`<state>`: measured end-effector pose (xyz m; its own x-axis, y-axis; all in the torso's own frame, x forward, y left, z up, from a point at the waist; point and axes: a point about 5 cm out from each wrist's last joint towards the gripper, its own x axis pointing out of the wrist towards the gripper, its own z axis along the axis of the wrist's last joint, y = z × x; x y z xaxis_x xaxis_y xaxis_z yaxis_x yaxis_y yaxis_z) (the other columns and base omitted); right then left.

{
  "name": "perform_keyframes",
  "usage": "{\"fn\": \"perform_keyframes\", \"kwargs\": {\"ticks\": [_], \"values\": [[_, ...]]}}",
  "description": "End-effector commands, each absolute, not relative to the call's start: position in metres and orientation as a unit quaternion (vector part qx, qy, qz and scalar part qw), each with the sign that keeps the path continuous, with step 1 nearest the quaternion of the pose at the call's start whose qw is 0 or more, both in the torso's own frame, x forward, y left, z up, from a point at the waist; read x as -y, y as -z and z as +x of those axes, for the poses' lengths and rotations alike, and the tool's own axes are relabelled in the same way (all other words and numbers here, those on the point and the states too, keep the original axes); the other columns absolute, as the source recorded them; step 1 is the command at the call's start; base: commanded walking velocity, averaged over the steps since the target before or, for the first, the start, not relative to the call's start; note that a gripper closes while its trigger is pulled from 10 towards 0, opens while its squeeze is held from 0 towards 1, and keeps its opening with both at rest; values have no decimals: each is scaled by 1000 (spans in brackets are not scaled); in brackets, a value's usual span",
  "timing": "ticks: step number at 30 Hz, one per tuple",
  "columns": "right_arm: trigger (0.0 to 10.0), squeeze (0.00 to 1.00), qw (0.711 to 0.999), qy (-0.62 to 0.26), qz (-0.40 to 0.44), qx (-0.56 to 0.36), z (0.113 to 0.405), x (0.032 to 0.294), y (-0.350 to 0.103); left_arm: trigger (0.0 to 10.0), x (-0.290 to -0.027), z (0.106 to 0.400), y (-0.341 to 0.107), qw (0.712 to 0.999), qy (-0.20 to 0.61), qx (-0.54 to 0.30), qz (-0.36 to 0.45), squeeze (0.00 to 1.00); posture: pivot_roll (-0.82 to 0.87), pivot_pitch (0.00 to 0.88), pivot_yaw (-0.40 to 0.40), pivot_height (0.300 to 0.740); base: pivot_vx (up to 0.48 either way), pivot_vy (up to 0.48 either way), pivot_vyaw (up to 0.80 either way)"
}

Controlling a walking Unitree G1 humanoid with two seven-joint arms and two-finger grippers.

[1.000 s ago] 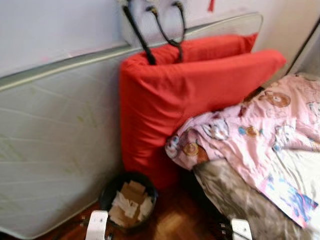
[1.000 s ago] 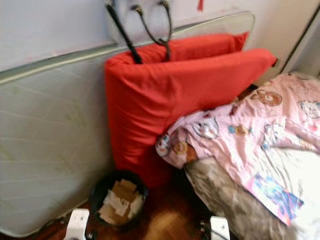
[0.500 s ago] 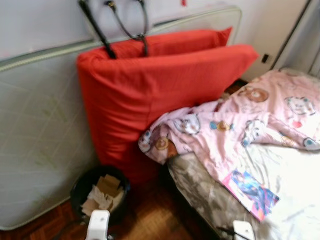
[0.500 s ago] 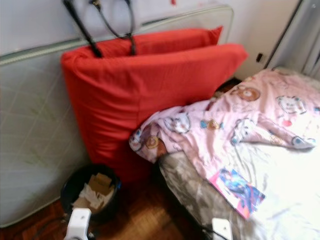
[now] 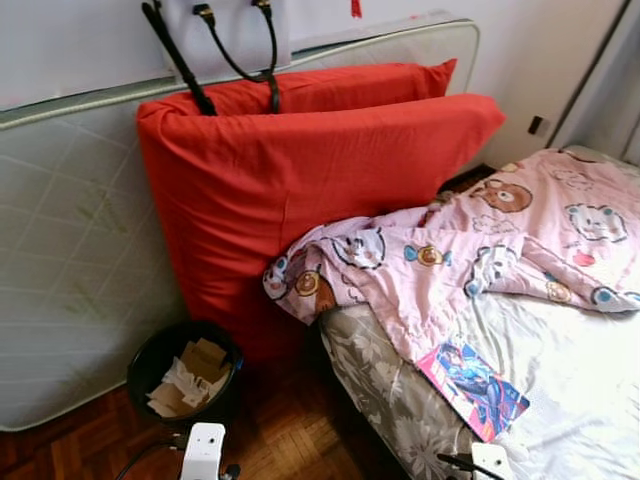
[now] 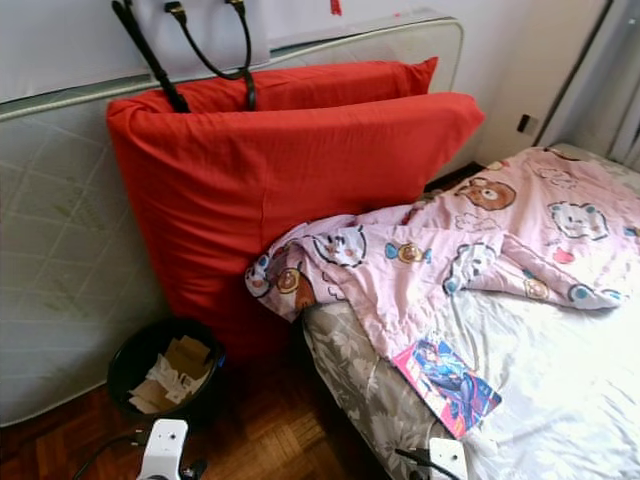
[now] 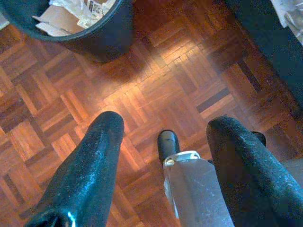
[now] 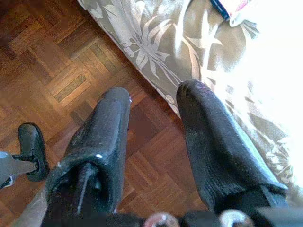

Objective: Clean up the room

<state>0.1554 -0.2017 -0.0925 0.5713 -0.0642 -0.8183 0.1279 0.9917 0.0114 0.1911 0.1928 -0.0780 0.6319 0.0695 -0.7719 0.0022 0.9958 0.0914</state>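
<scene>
A black wastebasket point(image 5: 138, 368) with paper and cardboard scraps stands on the parquet at the foot of two big red cushions point(image 5: 300, 190). A rumpled pink blanket point(image 5: 480, 250) printed with bears lies over the bed's near corner. A colourful booklet point(image 5: 472, 388) rests on the white sheet point(image 5: 580, 370) close to the bed's edge. My left gripper point(image 7: 165, 124) hangs open over bare floor, with the wastebasket point(image 7: 97, 40) just beyond its fingertips. My right gripper point(image 8: 155, 92) is open too, low beside the bed's floral side point(image 8: 156, 42), holding nothing.
A bare mattress point(image 5: 70, 260) stands on edge against the wall behind the cushions, with black straps point(image 5: 240, 55) hanging over its top. The parquet floor point(image 5: 290, 435) forms a narrow strip between wastebasket and bed. A wall socket point(image 5: 537, 125) sits at the far right.
The whole picture has shifted left and sharpened, so the camera turned right, bringing more of the bed and the booklet into view. Nothing in the room has moved.
</scene>
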Motion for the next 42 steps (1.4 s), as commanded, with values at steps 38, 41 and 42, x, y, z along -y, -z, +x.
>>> {"fn": "perform_keyframes", "kwargs": {"ticks": [38, 41, 42], "values": [[10000, 0, 903, 95, 103, -406, 205, 230, 64, 10000, -234, 216, 58, 904, -46, -425, 29, 0, 24, 0, -40, 736, 0, 0, 0], [10000, 0, 904, 91, 107, -403, 203, 228, 65, 10000, -234, 215, 58, 907, -45, -418, 31, 0, 17, 0, -22, 736, 0, 0, 0], [10000, 0, 905, 89, 113, -401, 202, 227, 66, 10000, -234, 214, 58, 909, -44, -414, 33, 0, 16, 0, -22, 736, 0, 0, 0]]}}
